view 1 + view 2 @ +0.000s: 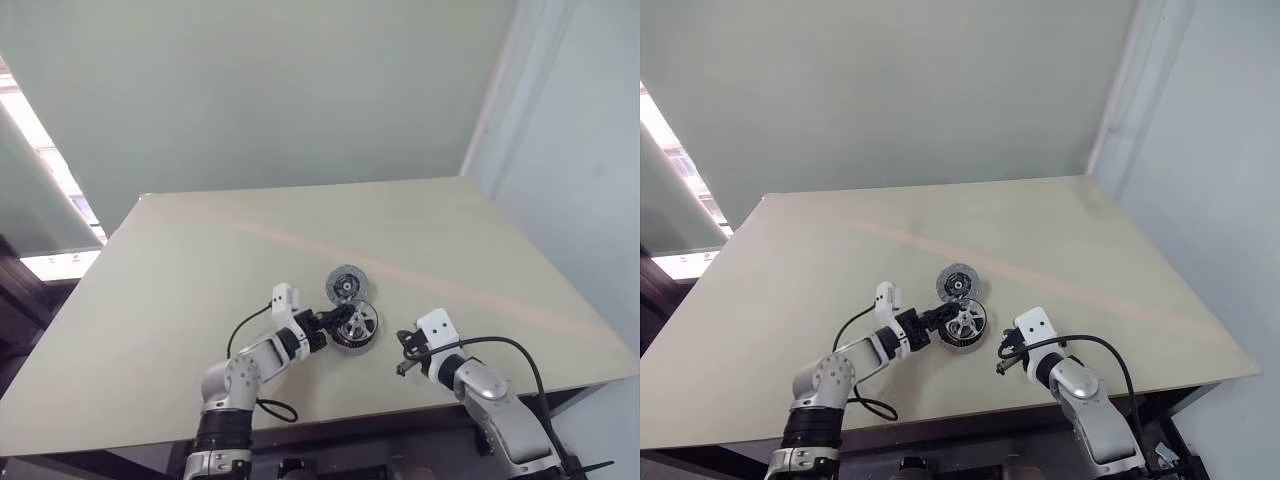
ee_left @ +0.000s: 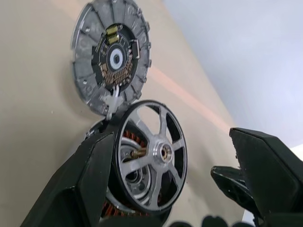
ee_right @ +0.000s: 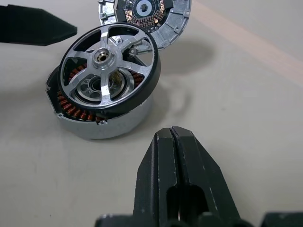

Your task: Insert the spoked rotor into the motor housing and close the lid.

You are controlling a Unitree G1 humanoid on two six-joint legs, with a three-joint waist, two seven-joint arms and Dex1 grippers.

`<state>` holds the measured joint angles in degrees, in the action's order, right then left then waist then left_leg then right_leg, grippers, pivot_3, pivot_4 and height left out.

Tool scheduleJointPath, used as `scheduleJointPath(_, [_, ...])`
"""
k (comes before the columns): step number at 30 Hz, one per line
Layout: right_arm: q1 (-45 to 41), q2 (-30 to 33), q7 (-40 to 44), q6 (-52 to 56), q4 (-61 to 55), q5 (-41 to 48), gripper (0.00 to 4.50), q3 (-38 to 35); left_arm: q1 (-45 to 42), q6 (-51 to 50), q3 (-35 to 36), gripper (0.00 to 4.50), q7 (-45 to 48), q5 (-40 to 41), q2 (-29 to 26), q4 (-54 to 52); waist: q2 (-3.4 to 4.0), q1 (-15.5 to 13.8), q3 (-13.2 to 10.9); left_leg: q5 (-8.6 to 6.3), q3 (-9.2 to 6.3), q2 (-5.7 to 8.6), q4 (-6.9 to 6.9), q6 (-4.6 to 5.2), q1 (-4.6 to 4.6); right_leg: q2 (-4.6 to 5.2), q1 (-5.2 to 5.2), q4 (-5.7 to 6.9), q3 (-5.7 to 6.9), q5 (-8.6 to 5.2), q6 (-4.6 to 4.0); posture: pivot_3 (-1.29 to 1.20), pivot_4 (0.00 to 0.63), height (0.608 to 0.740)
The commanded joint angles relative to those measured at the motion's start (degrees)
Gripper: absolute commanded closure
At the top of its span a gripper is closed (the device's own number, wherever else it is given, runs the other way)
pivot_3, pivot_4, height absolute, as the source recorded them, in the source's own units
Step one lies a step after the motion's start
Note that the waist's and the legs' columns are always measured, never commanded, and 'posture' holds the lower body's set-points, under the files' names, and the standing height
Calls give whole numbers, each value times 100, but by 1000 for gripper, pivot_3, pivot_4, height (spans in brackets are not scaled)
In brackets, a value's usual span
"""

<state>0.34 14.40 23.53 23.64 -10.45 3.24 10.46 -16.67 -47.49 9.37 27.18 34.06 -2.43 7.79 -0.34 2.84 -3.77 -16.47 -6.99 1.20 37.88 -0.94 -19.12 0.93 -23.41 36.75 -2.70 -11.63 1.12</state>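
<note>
The table [image 1: 200, 300] is a pale sandy colour, with a faint pink stripe [image 1: 480, 290] running across it. The wheel [image 3: 110, 71] is shiny silver with six spokes and a black rim all round. The round motor case [image 3: 102, 120] under it is silver-grey, and inside it there is a ring of little orange-brown copper wires. The lid [image 2: 111, 56] is grey metal with ridges like sun rays, and its middle is black with tiny gold bits. The left gripper [image 1: 335, 322] has black fingers. The right gripper [image 3: 177, 142] is black too. The wall [image 1: 250, 90] is light green.
</note>
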Motion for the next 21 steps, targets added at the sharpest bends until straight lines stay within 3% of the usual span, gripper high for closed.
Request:
scheduleJointPath(1, [-159,-7,-3,-159,-82,6,4500,-29,-154,159,-106,330,-40,-88,-2,72,0,1,0,0,0,0,0,0,0,0,0,0,0,0,0,0,0,740])
scheduleJointPath(21, [-106,-32,-54,-169,-126,2,4500,-28,-398,370,-355,330,62,-294,-23,729,0,-2,0,0,-2,1,-2,0,-1,0,-1,0,0,0,1,0,0,740])
